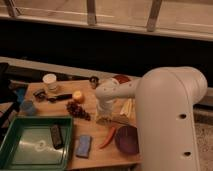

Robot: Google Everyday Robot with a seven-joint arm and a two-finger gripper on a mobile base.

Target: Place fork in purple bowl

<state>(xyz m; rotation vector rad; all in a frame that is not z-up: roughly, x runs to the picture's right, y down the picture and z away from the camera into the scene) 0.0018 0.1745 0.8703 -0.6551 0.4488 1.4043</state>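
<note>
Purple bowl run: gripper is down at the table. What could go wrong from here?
1. The gripper sits low on the table near the grapes, and I cannot make out the fork beneath the arm; the pick may miss.
2. The red chili lies between gripper and purple bowl; a low carry could knock it.
</note>
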